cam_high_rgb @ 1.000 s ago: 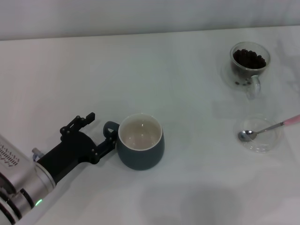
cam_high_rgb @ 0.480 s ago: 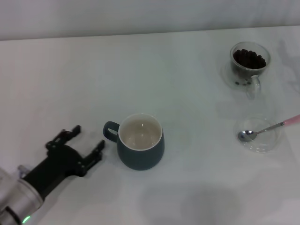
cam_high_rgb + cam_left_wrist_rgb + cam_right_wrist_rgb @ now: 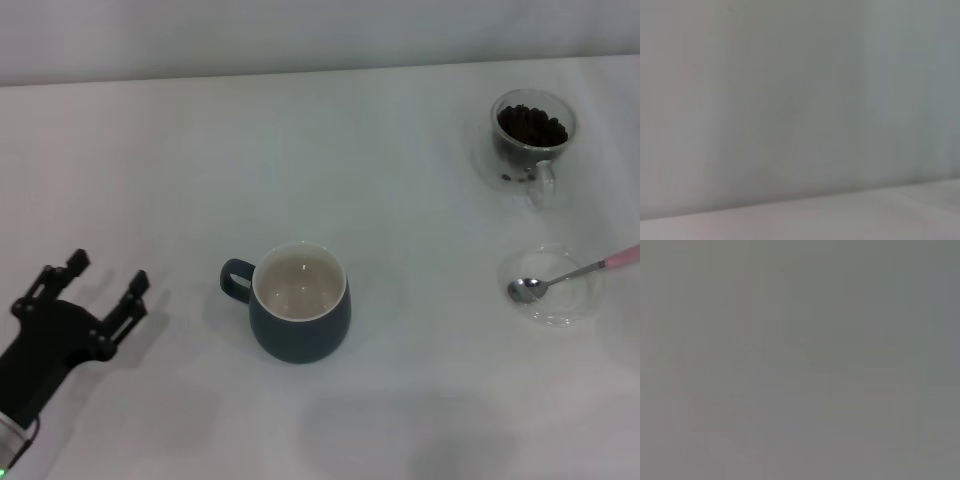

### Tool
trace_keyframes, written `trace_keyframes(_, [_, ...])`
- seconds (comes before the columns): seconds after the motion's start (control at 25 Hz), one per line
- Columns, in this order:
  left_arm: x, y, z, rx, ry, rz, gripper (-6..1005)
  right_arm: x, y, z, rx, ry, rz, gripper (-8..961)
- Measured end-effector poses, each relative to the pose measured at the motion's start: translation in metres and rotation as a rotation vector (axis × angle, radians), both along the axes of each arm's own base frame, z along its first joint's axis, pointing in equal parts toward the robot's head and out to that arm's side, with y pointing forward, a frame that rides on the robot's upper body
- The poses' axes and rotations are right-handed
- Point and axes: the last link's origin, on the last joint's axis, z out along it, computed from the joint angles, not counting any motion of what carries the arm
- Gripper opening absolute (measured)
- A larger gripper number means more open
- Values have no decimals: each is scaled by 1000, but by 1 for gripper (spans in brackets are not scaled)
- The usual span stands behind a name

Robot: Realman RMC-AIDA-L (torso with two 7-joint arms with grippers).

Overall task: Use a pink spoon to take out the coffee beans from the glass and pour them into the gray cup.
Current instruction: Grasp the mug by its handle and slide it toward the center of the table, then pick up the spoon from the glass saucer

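Observation:
In the head view the gray cup (image 3: 298,315) stands upright at the table's middle front, its cream inside empty and its handle pointing left. My left gripper (image 3: 100,285) is open and empty at the front left, well apart from the cup. The glass (image 3: 532,137) with the coffee beans (image 3: 531,124) stands at the back right. The pink spoon (image 3: 572,273) lies across a flat clear saucer (image 3: 556,290) at the right, its pink handle end toward the right edge. My right gripper is out of view. The wrist views show none of the task's things.
The white table (image 3: 400,200) meets a pale wall at the back. The glass stands on a clear saucer (image 3: 490,165).
My left gripper has let go of the gray cup's handle and drawn back to the left front, fingers open. The cup, glass and spoon have stayed put.

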Motion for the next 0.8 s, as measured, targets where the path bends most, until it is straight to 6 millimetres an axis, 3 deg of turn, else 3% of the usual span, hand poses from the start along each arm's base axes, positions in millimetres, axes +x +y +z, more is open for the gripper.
trace_keyframes(0.36, [-19, 8, 28, 184, -77, 146, 767, 40, -58, 13, -86, 229, -22, 857])
trace_keyframes(0.52, [-25, 12, 42, 279, -119, 203, 762, 49, -81, 4, -153, 252, -43, 857])
trace_keyframes(0.8, [-32, 28, 64, 412, -178, 273, 759, 46, -99, -21, -341, 226, -17, 856])
